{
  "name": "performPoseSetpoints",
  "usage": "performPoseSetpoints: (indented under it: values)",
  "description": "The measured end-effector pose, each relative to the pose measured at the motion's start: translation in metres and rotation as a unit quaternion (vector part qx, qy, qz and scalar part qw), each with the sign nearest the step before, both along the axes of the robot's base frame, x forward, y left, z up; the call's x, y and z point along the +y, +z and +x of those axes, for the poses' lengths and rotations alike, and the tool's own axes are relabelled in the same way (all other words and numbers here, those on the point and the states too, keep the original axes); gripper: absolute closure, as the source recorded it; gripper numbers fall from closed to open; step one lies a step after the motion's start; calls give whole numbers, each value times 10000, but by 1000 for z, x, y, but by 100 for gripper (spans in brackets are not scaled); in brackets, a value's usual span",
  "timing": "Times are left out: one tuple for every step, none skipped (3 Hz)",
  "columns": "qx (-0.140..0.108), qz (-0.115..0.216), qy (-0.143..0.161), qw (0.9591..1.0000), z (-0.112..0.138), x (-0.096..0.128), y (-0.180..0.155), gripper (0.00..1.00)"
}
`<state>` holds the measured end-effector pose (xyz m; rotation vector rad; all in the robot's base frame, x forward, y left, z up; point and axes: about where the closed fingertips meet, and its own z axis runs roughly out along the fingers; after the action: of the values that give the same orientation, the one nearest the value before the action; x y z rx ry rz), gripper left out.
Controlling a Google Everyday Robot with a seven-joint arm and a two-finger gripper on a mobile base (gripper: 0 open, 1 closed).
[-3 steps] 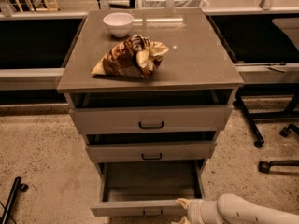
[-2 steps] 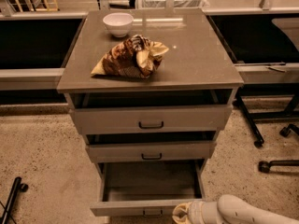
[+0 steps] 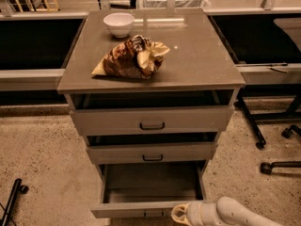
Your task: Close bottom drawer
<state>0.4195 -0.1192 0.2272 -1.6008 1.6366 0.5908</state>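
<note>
The bottom drawer (image 3: 141, 210) is pulled far out of the grey three-drawer cabinet, and its inside looks empty. Its small dark handle (image 3: 154, 215) sits at the centre of the flat front, near the lower edge of the camera view. My gripper (image 3: 179, 214) comes in from the lower right on a white arm and sits right at the drawer front, just right of the handle. The middle drawer (image 3: 151, 152) and the top drawer (image 3: 151, 120) stand slightly open above it.
A white bowl (image 3: 118, 23) and a crumpled brown snack bag (image 3: 131, 58) lie on the cabinet top (image 3: 202, 55). Black chair legs with castors (image 3: 270, 140) stand on the speckled floor to the right. A black stand foot (image 3: 13, 201) is at lower left.
My gripper has shifted a little to the left along the bottom drawer's front, closer to the handle. The drawer looks as far out as before.
</note>
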Motion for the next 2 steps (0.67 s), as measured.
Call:
performPoseSetpoints:
  values:
    - [-83,166,-302,9994,15,4,-34,100]
    - [58,159,-454,9988,30,10,-48,100]
